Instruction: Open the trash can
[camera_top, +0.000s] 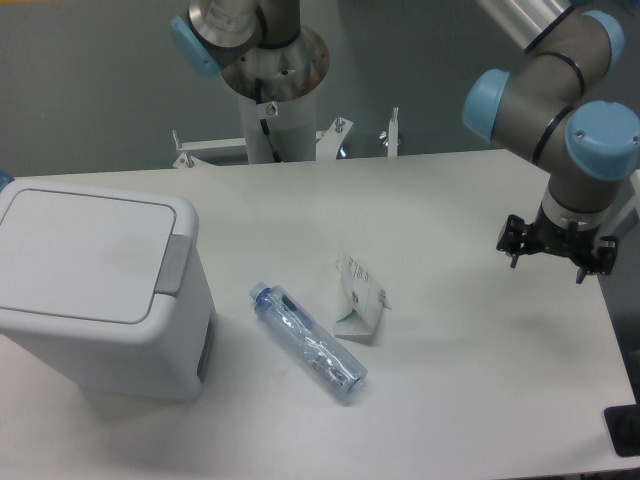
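- While the lid lies flat, I count the trash can (95, 285), near-left on the desk (480, 400), as unopened.
- Farther right, my gripper (556, 252) hangs well apart; its fingers are parted.

Robotics lab: plain white bench (450, 200), grey bare wall (90, 80), arm base pedestal (272, 110) bolted on metal brackets (215, 148) at far edge.
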